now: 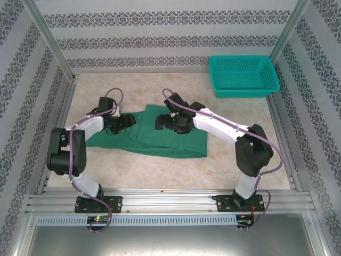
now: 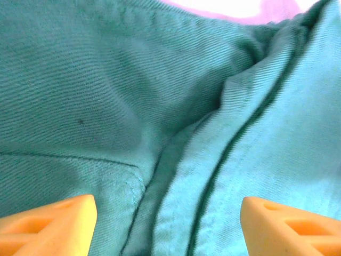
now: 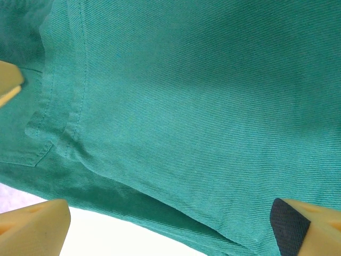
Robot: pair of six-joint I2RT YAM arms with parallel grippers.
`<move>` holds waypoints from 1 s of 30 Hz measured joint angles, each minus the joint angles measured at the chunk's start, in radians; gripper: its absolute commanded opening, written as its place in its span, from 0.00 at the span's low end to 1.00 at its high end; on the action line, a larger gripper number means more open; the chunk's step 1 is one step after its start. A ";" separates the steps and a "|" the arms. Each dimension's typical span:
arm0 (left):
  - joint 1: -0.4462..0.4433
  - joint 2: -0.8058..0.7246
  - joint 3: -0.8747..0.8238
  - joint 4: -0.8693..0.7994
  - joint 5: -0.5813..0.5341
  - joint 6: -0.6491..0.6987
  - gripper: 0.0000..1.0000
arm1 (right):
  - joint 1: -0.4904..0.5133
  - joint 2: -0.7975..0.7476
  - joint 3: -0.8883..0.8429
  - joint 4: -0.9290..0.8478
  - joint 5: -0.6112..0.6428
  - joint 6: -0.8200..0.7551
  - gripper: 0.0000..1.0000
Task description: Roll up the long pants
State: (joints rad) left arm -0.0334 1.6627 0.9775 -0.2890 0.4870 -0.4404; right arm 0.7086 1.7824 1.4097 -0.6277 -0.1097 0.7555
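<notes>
At middle of table (image 1: pixel 160 176): long pants (image 1: pixel 176 143), folded, lying flat. Left gripper (image 2: pixel 168 213): fingers spread apart, close over seams at the cloth's left part. Right gripper (image 3: pixel 170 221): fingers spread apart, well above a hemmed edge, upper middle of cloth. Left gripper's contact with cloth: cannot tell. Far right corner: teal basket (image 1: pixel 244 90)

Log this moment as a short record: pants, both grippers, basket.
pants: long pants lie flat across the middle of the table, no roll started
left gripper: left gripper open, low over the pants' left part
right gripper: right gripper open, raised over the pants' middle
basket: teal mesh basket at the far right corner, apart from the pants
</notes>
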 measured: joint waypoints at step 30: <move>-0.131 0.114 0.039 0.009 0.087 0.056 0.24 | -0.032 0.005 -0.058 0.075 -0.013 0.024 0.97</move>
State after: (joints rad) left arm -0.1642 1.7763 1.0168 -0.2798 0.5735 -0.3847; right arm 0.6762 1.7878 1.3514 -0.5529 -0.1226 0.7799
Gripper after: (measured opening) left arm 0.449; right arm 0.967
